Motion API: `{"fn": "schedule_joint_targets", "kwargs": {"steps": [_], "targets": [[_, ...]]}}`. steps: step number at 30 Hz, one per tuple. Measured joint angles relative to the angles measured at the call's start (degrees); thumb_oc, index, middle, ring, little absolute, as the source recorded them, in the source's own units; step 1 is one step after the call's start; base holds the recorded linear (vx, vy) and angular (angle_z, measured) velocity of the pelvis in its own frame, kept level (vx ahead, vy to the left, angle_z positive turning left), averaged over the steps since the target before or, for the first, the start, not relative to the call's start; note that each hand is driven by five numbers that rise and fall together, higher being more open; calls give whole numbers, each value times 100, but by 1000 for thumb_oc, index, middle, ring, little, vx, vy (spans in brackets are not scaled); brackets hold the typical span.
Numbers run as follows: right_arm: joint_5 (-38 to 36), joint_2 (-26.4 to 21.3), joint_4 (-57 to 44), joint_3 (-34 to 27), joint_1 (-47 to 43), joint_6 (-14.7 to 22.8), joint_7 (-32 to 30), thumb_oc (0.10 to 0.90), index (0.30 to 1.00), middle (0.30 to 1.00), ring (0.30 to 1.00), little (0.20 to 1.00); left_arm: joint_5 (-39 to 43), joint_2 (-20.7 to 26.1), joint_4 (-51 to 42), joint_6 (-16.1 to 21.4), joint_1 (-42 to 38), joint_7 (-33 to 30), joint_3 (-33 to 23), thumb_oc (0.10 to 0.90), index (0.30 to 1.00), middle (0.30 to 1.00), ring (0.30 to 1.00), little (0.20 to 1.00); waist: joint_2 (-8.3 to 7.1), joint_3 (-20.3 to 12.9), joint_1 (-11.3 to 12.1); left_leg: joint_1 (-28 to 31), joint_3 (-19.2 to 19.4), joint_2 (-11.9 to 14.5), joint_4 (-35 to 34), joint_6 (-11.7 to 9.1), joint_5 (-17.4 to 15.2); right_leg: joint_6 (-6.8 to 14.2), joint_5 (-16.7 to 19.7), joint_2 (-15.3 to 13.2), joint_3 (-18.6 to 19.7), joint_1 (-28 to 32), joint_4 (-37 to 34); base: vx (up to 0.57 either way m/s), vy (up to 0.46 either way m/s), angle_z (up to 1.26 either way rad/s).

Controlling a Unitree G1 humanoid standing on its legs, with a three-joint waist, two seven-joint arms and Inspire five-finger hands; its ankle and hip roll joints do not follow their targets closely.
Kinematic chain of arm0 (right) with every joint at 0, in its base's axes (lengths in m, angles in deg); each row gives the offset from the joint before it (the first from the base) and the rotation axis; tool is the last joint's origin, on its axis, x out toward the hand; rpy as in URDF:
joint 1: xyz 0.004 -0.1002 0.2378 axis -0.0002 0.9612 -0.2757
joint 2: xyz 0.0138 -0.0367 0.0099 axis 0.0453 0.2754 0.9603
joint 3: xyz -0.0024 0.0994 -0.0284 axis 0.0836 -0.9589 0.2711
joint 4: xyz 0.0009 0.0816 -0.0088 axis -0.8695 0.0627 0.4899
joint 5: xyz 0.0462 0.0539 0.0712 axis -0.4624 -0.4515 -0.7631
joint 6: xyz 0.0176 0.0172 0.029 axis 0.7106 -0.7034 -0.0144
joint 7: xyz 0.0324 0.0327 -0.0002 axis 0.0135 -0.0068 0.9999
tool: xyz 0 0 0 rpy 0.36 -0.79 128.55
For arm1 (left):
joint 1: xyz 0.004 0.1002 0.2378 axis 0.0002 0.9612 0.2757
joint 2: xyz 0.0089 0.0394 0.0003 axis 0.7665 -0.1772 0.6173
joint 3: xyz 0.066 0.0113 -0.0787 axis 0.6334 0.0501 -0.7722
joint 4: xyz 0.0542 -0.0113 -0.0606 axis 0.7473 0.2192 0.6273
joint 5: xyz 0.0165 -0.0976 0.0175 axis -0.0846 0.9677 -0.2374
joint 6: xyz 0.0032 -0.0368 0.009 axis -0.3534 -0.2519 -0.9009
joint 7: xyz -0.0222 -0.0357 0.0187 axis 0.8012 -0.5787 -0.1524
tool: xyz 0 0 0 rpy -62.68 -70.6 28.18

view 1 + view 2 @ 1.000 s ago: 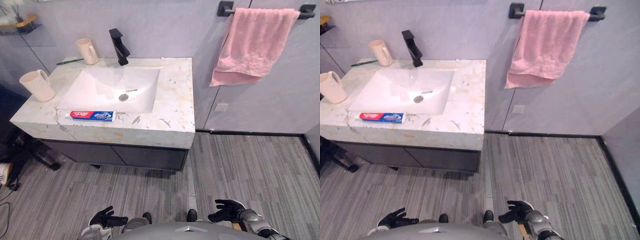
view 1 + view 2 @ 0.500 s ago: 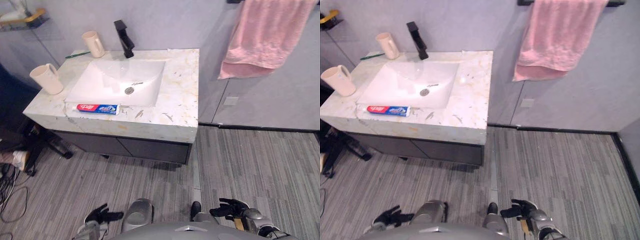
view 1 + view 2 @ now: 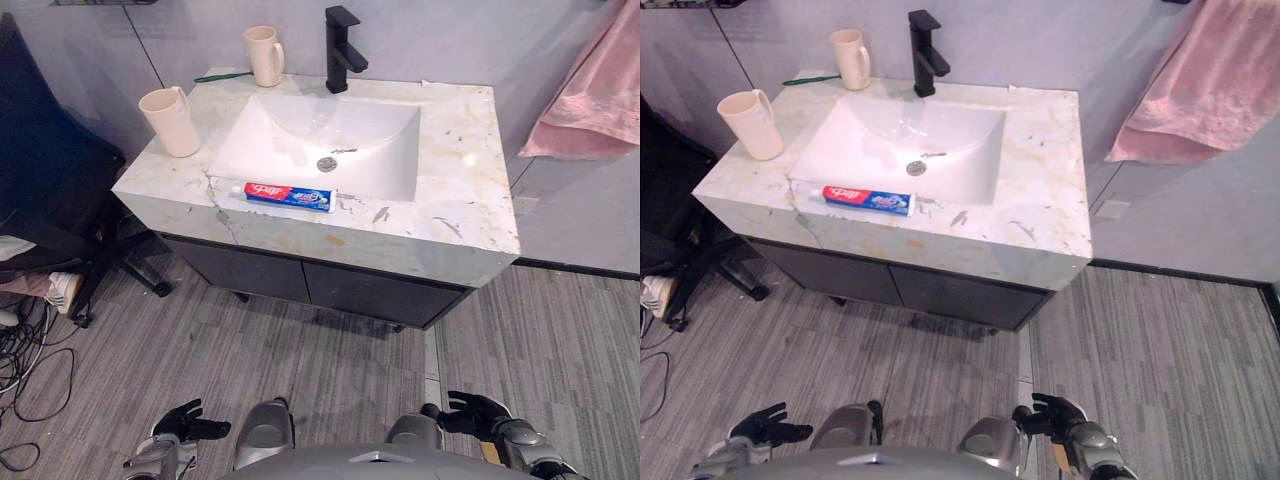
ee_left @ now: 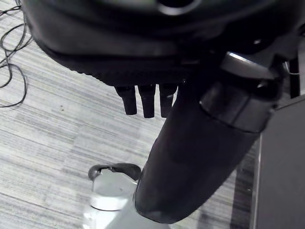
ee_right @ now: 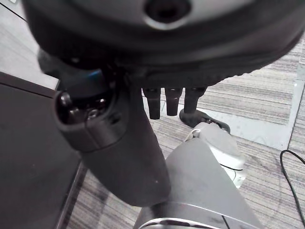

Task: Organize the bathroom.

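A robot is standing on a grey striped floor [image 3: 330,350], facing a marble-topped vanity [image 3: 470,215] with a white sink [image 3: 330,140] set into it. Both hands are hanging low, well apart from the counter. The left hand [image 3: 186,424] is showing at the lower left with its fingers loosely spread and nothing in it. The right hand [image 3: 478,413] is showing at the lower right, its fingers also relaxed and apart, holding nothing.

On the counter, a red, white and blue tube of toothpaste [image 3: 289,196] is lying flat along the front lip of the sink. A cream mug [image 3: 171,121] is standing upright at the counter's left edge. A second cream mug [image 3: 264,54] is standing at the back, left of a black tap [image 3: 340,49]. A green toothbrush [image 3: 222,75] is lying on the counter just beside that rear mug. To the right, a pink towel [image 3: 1200,95] is hanging against the grey wall. A dark chair [image 3: 60,200] is sitting to the left of the vanity.

Judging from how things lie, the tidying appears barely begun: the toothpaste and toothbrush are loose on the counter, neither is in a mug, and neither hand is near them. Gathering these items seems to remain.
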Motion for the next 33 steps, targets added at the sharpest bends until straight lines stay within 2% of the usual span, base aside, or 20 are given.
{"fn": "schedule_joint_targets", "kwargs": {"steps": [2, 3, 4, 5, 6, 7, 8, 10, 11, 12, 14, 18, 21, 22, 23, 24, 28, 29, 31, 33], "targets": [[0, -31, 24, -63, 17, 5, -18, 800, 900, 900, 900, 900, -144, 7, 12, -1, 107, 74, -1, 800, 900, 900, 900, 900, 9, -4, 19, 28, 106, -21, 61, 70, -112, -7, 384, -63, -51, -41, 9, 41, 319, -44], [-6, -54, -18, -112, -41, 12, -36, 800, 900, 900, 900, 900, -246, 11, -79, -13, 225, 146, -62, 800, 900, 900, 900, 900, -61, 35, 184, 172, 431, -108, -17, 211, -106, 63, 874, -180, -550, -324, 141, 22, 261, -115], [18, -148, -40, -68, -132, -26, -50, 800, 900, 900, 900, 900, -341, -16, -102, -41, 320, 182, -116, 800, 900, 900, 900, 900, -57, 52, 286, 297, 762, 6, -125, 280, -124, -123, 1243, -188, -869, -486, 131, 22, 152, -110], [18, -148, -40, -68, -132, -26, -50, 800, 900, 900, 900, 900, -341, -16, -102, -41, 320, 182, -116, 800, 900, 900, 900, 900, -57, 52, 286, 297, 762, 6, -125, 280, -124, -123, 1243, -188, -869, -486, 131, 28, 38, -82], [3, -207, -168, -14, -113, -113, 3, 800, 900, 900, 900, 900, -471, -43, -71, -90, 395, 137, -179, 800, 900, 900, 900, 900, 101, 82, 247, 402, 804, 92, -311, 361, -71, 25, 1082, 20, -934, -617, 456, 75, 35, -17], [-50, -124, -384, 53, 86, -175, 106, 800, 900, 900, 900, 900, -469, -1, -124, -58, 352, 83, -334, 800, 900, 900, 900, 900, 91, 10, 160, 588, 754, 153, -817, 440, 180, 85, 68, 556, -788, -729, 1324, 153, 33, -14], [-65, -114, -438, 131, 189, -249, 191, 800, 900, 900, 900, 900, -457, 41, -207, -46, 277, 81, -335, 800, 900, 900, 900, 900, 64, -21, 98, 706, 715, 153, -1140, 382, 397, 79, -384, 975, -840, -730, 1653, 158, 6, 13], [-124, -13, -284, 190, 154, -337, 343, 800, 900, 900, 900, 900, -391, 57, -216, -65, 136, -48, -367, 800, 900, 900, 900, 900, 126, -7, 9, 871, 611, 339, -1698, 411, 770, -422, -1209, 2171, -692, -715, 1686, 122, -9, 22], [-226, 15, -94, 198, 103, -358, 437, 800, 900, 900, 900, 900, -357, 108, -214, -64, 65, -104, -287, 800, 900, 900, 900, 900, 11, -55, -99, 817, 501, 204, -1848, 406, 850, -429, -1254, 2434, -777, -689, 1114, 99, -11, 43], [-231, 39, 187, 220, 0, -481, 418, 800, 900, 900, 900, 900, -315, 48, -234, -85, -57, -106, -293, 800, 900, 900, 900, 900, -226, -39, -86, 874, 483, -73, -1912, 281, 896, -1062, -1082, 2298, -919, -558, 762, 93, -26, 36], [-230, 7, 543, 279, -25, -656, 433, 800, 900, 900, 900, 900, -171, -195, -328, -81, -63, -27, -275, 800, 900, 900, 900, 900, 61, -175, -76, 870, 324, -58, -1735, 149, 988, -983, -1112, 2342, -959, -361, 531, 44, -43, 10], [-234, 40, 420, 306, -21, -661, 417, 800, 900, 900, 900, 900, -156, -217, -347, -105, -140, 26, -277, 800, 900, 900, 900, 900, 107, -216, 5, -192, -323, -160, 305, -74, 1125, -996, -722, 2298, -944, 155, -314, 60, 73, -6], [-234, 40, 273, 301, -88, -624, 307, 800, 900, 900, 900, 900, 82, -192, -213, -99, -89, -7, -348, 800, 900, 900, 900, 900, 299, -356, -38, 15, -223, 345, -1177, 13, 1327, -865, -610, 2450, -965, 329, -660, 98, 174, -10], [-234, 40, 273, 301, -88, -624, 307, 800, 900, 900, 900, 900, 82, -192, -213, -99, -89, -7, -348, 800, 900, 900, 900, 900, 299, -356, -38, 15, -223, 345, -1177, 13, 1327, -865, -610, 2450, -965, 329, -660, 48, 159, -3], [-241, 51, 251, 295, -136, -587, 270, 800, 900, 900, 900, 900, 371, -217, -108, -102, -11, -120, -511, 800, 900, 900, 900, 900, 342, -409, -76, 342, -341, 693, -2402, -200, 1719, -862, -594, 2535, -955, 400, -722, 30, 161, 5], [-241, 34, 254, 287, -134, -578, 255, 800, 900, 900, 900, 900, 560, -243, -106, -97, -12, -177, -557, 800, 900, 900, 900, 900, 344, -423, -71, 375, -451, 785, -2537, -248, 1833, -867, -592, 2540, -950, 396, -723, 35, 212, 4], [-234, -24, 326, 280, -128, -515, 238, 800, 900, 900, 900, 900, 1531, -423, 5, -86, 4, -588, -1278, 800, 900, 900, 900, 900, 334, -554, 38, 611, -476, 720, -2438, -313, 1897, -927, -552, 2431, -843, 334, -688, 24, 128, -17], [-233, -23, 361, 279, -27, -433, 231, 800, 900, 900, 900, 900, 2153, -417, -9, -2, 17, -1088, -1786, 800, 900, 900, 900, 900, 409, -613, 59, 832, -439, 562, -2415, -298, 1910, -938, -521, 2392, -847, 373, -684, 48, 82, 10], [-229, 0, 460, 284, 21, -390, 185, 800, 900, 900, 900, 900, 2841, -354, -20, 254, -46, -1664, -2275, 800, 900, 900, 900, 900, 524, -671, 50, 937, -278, 414, -2475, -221, 1939, -774, -573, 2374, -900, 347, -627, 69, 68, 24], [-226, 73, 529, 284, 25, -383, 154, 800, 900, 900, 900, 900, 3267, -214, -61, 585, -156, -2176, -2730, 800, 900, 900, 900, 900, 490, -686, 109, 973, -271, 275, -2560, -148, 1845, -597, -575, 2205, -877, 275, -599, 62, 23, 12]]}}
